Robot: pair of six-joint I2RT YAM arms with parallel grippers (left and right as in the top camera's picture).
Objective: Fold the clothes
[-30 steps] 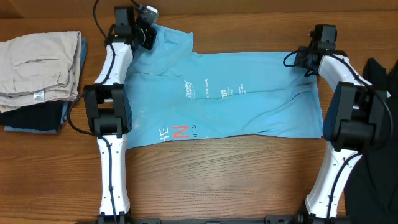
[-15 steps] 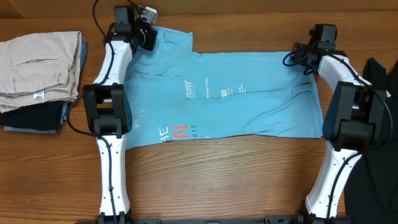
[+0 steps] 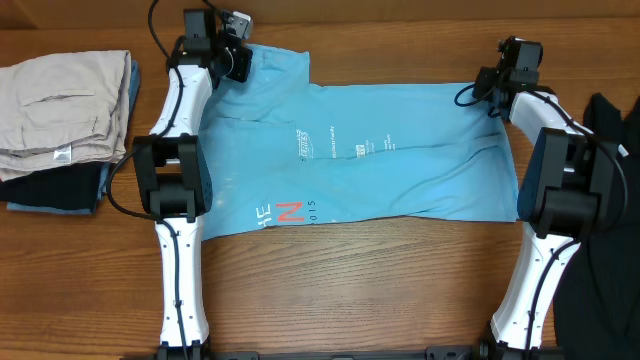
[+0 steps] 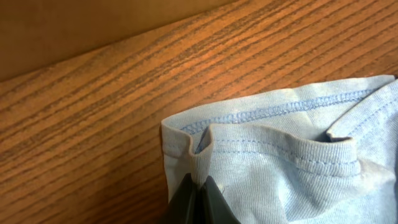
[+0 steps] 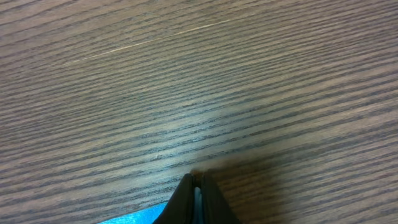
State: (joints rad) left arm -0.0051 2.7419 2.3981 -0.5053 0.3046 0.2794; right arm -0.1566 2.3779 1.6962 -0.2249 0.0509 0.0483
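Shirt lies spread across the table, its far corners pinched by the closed left claw and right claw, the right having just edged farther back, so the first fold seems to be starting.

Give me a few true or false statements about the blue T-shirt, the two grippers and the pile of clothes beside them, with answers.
1. The left gripper pinches the T-shirt's stitched edge. True.
2. The beige garment lies to the T-shirt's right. False: it lies to its left.
3. The T-shirt's red mark sits near its lower edge in the overhead view. True.
4. The beige garment rests on bare table. False: it sits on a dark garment.
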